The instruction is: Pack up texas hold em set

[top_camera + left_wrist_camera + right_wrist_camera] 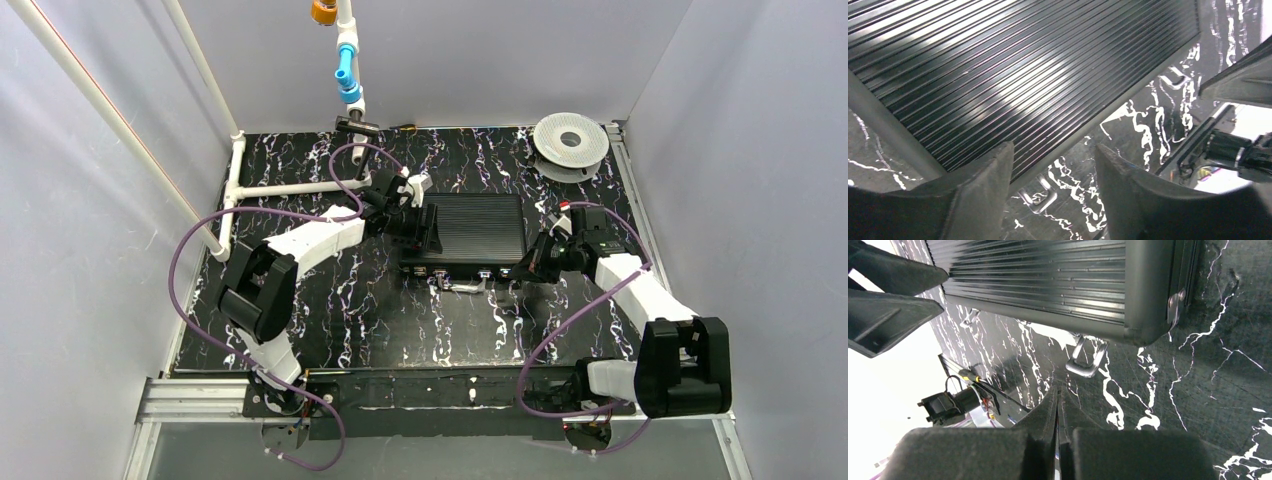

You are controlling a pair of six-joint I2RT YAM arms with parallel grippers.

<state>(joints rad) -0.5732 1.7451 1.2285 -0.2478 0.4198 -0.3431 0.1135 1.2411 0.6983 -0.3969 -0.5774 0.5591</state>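
1. The table (400,330) is black with white wiggly lines on it, like marble.
2. Plain grey walls stand on three sides: the back wall (470,60), the left wall (60,280) and the right wall (770,150).
3. Long white pipes (110,112) lean across the left wall.
4. A hanging pipe (346,70) with blue and orange bits comes down at the back.
5. A round white spool (570,145) sits in the far right corner.
6. A silver rail (190,400) runs along the near edge.
7. The light is bright and even.

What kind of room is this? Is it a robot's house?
Likely a robot test booth in a lab: plain grey walls box in one marbled black table, with the left arm and right arm bolted to its near edge.
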